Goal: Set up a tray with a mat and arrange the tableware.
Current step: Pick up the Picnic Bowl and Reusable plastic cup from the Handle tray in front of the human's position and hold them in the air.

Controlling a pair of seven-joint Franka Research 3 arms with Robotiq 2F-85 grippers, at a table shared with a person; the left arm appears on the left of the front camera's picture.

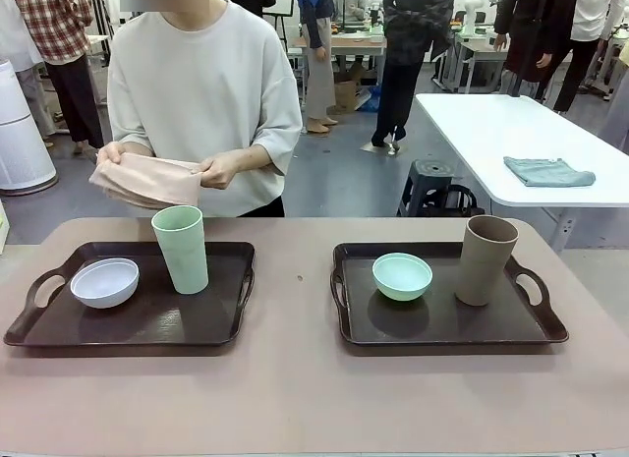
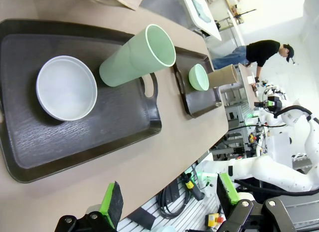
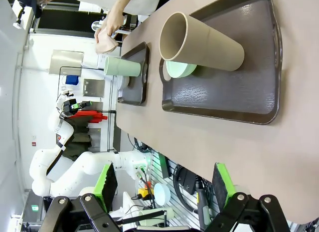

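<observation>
Brown desk (image 1: pixel 295 388), person at the far side holding a folded pink mat (image 1: pixel 147 180). Left end effector (image 2: pixel 168 199) wide and empty, with white bowl (image 2: pixel 66 87) and green tumbler (image 2: pixel 137 56) well ahead of it on left tray (image 2: pixel 75 142). Right end effector (image 3: pixel 164 182) wide and empty, with tan tumbler (image 3: pixel 202 41) and mint bowl (image 3: pixel 180 70) well ahead on right tray (image 3: pixel 224 92).

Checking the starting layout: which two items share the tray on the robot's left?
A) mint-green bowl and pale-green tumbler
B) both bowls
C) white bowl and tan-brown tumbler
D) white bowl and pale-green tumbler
D: the white bowl and pale-green tumbler stand on the left tray; the mint-green bowl and tan-brown tumbler are on the right tray.
</observation>
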